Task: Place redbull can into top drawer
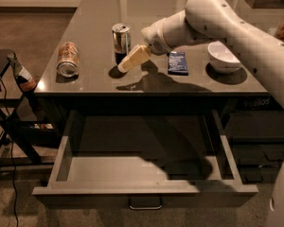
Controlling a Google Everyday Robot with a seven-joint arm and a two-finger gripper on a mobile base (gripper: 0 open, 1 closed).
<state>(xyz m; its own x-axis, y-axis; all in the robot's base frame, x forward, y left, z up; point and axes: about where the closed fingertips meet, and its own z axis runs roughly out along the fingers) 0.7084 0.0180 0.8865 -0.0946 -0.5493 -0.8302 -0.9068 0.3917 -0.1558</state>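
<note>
The redbull can [120, 40], slim, silver and dark blue, stands upright on the dark table top [99, 13]. My gripper [130, 61] reaches in from the right, its cream fingertips just right of and below the can, very close to it. The top drawer [146, 193] is pulled fully open below the table edge, its inside bare, with a small metal handle [145, 205] on its front.
An orange-brown can [67, 59] lies on its side at the table's left. A dark blue packet [178, 62] and a white bowl [223, 57] sit to the right. A black stand with a bottle [21, 74] is at the left. Dark drawers [260, 145] are at the right.
</note>
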